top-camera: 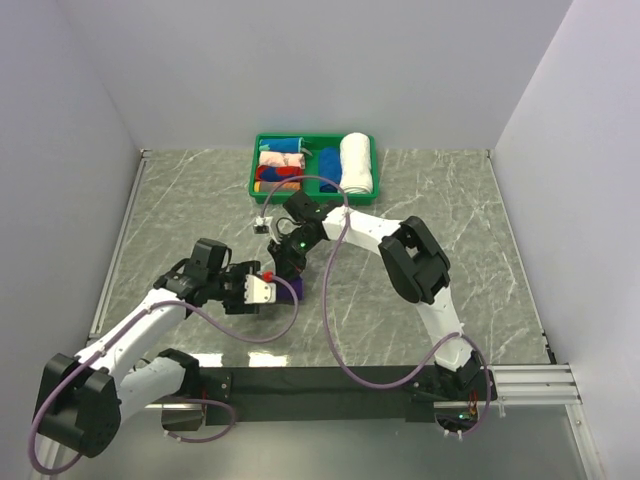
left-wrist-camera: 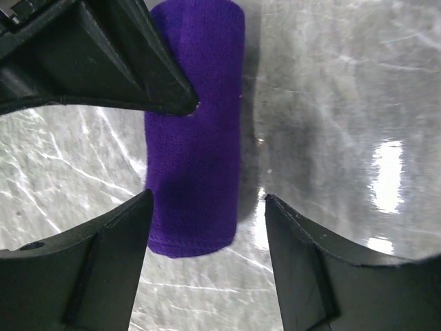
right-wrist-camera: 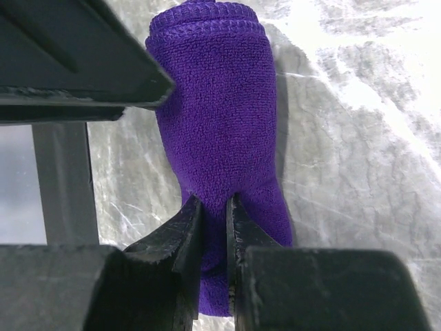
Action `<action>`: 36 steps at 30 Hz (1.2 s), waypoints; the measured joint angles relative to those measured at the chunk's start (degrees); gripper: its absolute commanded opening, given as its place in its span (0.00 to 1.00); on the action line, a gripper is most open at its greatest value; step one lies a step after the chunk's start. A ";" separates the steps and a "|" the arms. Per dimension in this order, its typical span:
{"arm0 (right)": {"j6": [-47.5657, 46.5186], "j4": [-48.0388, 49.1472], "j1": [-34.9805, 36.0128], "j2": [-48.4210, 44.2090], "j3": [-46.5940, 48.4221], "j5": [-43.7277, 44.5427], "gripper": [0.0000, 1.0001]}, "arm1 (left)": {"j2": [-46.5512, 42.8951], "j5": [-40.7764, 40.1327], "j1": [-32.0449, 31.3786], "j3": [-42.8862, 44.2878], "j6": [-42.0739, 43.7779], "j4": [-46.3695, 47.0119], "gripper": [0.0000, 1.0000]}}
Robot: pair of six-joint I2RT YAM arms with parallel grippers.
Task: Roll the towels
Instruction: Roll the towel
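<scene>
The deep-purple towel (top-camera: pixel 291 291) lies rolled into a short cylinder on the marble table, in front of the arms' bases. In the left wrist view the roll (left-wrist-camera: pixel 196 138) runs lengthwise, and its near end lies between my fingers. My left gripper (top-camera: pixel 268 290) (left-wrist-camera: pixel 207 200) is open, its jaws standing wide on either side of that end without closing on it. My right gripper (top-camera: pixel 283 270) (right-wrist-camera: pixel 213 210) comes down from the far side and is shut on a pinch of the towel (right-wrist-camera: pixel 220 103) near its other end. Each wrist view shows the other gripper's finger at top left.
A green tray (top-camera: pixel 253 165) stands at the back centre of the table, holding a thick white rolled towel (top-camera: pixel 355 160), a blue one (top-camera: pixel 328 165) and several other coloured rolls. Grey walls close in the table on the left, right and back.
</scene>
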 measured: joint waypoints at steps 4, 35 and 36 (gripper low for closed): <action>-0.76 -1.27 -0.04 0.92 1.18 -0.96 0.00 | 1.51 -0.04 -0.04 -0.74 1.95 2.86 0.70; 3.34 -16.94 -2.01 13.84 19.56 -3.19 0.29 | 24.02 1.49 0.15 6.56 6.51 7.72 0.27; 3.63 -17.25 -2.03 14.03 20.00 -3.08 0.33 | 24.65 1.46 0.17 7.37 6.38 6.80 0.23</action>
